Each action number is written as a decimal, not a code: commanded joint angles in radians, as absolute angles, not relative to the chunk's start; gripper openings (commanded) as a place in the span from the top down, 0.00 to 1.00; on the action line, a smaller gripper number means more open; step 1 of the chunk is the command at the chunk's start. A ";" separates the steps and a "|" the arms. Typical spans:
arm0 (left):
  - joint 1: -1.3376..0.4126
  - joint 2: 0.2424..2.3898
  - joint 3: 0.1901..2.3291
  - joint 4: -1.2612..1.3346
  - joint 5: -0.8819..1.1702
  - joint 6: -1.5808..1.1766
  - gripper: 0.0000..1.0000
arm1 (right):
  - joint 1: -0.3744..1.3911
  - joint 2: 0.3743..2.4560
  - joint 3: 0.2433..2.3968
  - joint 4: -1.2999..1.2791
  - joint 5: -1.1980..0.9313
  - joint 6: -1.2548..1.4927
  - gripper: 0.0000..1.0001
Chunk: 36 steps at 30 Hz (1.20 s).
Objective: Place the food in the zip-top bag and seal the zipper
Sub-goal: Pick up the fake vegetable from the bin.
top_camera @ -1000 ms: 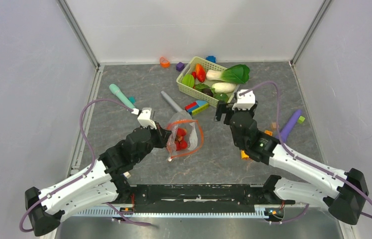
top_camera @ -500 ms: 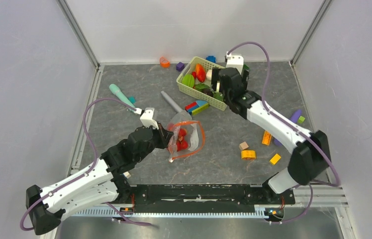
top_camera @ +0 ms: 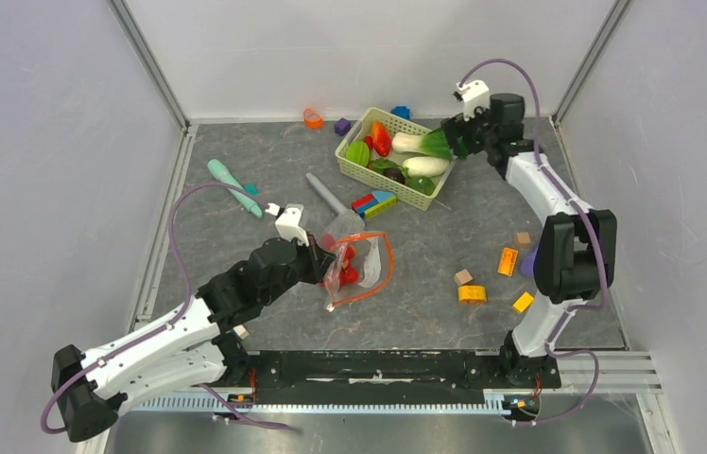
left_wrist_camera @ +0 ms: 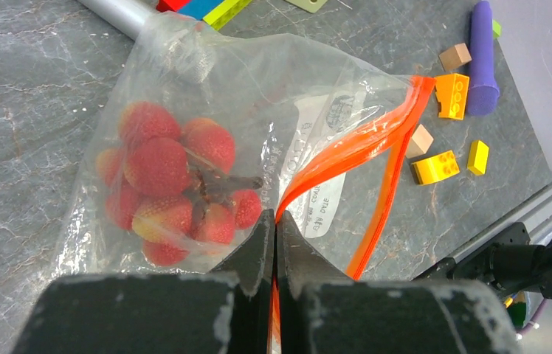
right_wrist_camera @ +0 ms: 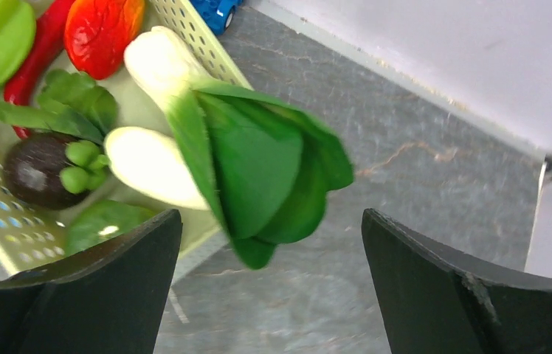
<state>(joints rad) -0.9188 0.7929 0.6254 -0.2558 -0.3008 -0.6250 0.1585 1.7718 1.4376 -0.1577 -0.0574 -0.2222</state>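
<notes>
We are loading food; left gripper (left_wrist_camera: 274, 227) is pinching the zip-top bag (left_wrist_camera: 258, 88) by its zipper (left_wrist_camera: 361, 140) mid-surface; right gripper (right_wrist_camera: 269, 247), spread wide and empty, is hovering over the bok choy (right_wrist_camera: 258, 162) at the basket (right_wrist_camera: 201, 46); next, descending and squeezing.

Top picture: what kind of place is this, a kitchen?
Probably a robot test booth, not a kitchen. Plain white walls box in a grey table, the left arm and right arm are bolted at its near edge, and the basket holds toy food.
</notes>
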 commanded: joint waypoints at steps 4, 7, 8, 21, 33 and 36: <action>-0.922 0.814 0.669 -0.215 -0.258 -0.561 0.98 | 0.042 1.894 1.571 -0.091 -0.555 -0.553 0.02; -0.922 0.822 0.670 -0.215 -0.276 -0.558 0.98 | 0.041 1.950 1.611 -0.110 -0.532 -0.597 0.02; -0.921 0.826 0.671 -0.216 -0.275 -0.556 0.98 | 0.040 1.970 1.615 -0.112 -0.534 -0.621 0.02; -0.922 0.899 0.684 -0.204 -0.274 -0.539 0.98 | 0.038 2.110 1.659 -0.113 -0.635 -0.562 0.10; -0.922 0.891 0.675 -0.203 -0.286 -0.548 0.98 | 0.037 1.946 1.413 -0.069 -0.654 -0.510 0.81; -0.922 0.887 0.675 -0.204 -0.287 -0.556 0.98 | 0.038 1.874 1.316 -0.038 -0.628 -0.490 0.92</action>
